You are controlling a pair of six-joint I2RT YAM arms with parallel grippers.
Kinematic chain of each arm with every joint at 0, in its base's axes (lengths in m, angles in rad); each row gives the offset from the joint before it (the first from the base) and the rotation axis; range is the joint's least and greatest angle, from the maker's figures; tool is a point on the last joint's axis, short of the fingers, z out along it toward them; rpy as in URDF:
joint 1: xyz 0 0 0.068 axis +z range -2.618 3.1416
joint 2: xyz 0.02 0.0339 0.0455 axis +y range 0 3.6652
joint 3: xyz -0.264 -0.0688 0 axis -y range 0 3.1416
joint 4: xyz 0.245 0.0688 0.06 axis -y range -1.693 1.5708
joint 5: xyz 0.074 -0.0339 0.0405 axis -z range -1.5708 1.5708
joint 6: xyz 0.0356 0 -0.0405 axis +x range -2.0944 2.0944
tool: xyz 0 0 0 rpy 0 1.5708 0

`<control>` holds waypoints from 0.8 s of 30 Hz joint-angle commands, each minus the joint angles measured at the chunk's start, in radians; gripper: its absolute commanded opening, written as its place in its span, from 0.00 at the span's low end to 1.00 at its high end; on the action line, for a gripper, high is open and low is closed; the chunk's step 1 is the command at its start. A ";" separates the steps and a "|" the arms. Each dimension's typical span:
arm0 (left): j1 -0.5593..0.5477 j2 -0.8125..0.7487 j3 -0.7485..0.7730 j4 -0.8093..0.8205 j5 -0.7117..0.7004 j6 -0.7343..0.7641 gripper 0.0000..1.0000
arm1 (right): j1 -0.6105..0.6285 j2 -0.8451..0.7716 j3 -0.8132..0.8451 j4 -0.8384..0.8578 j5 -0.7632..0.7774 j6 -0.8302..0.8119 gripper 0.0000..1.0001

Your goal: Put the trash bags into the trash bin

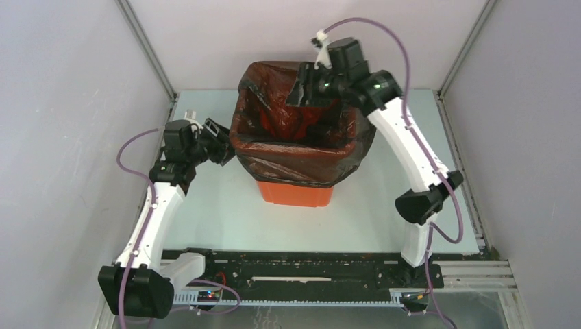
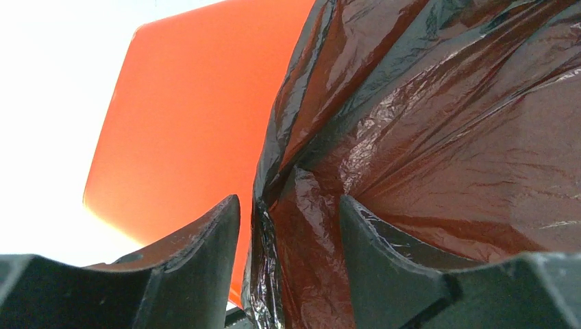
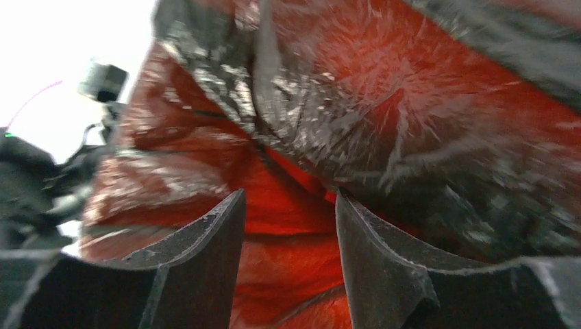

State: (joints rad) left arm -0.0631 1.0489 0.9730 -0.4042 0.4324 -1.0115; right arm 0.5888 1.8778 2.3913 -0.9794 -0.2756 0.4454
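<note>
Closest in, the left fingers (image 2: 199, 253) are seen parted to a moderate gap, with a fold of the trash bag (image 2: 438, 137) hanging between them but not pinched. That bag is draped over the rim of the orange trash bin (image 1: 294, 194), which is set mid-counter (image 1: 219, 219) and boxed in by white walls (image 1: 68, 103). Over the back middle of the bag's opening the right fingers (image 3: 199, 260) are held just as wide, gripping nothing.

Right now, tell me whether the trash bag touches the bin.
Touching. The top view shows the trash bag draped over the trash bin, hugging its walls.
</note>
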 commanded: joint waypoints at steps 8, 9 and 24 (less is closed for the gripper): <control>-0.020 -0.029 -0.028 0.037 0.052 -0.008 0.61 | 0.083 0.093 -0.106 0.183 0.452 -0.050 0.63; -0.020 -0.030 -0.028 0.038 0.053 -0.009 0.61 | 0.080 0.106 -0.106 0.214 0.467 -0.055 0.63; -0.024 -0.044 -0.014 0.004 0.047 0.009 0.62 | 0.044 0.169 -0.025 0.349 0.515 -0.074 0.83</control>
State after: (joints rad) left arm -0.0795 1.0256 0.9611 -0.4046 0.4503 -1.0126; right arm 0.6483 2.0895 2.3192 -0.6678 0.2234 0.4088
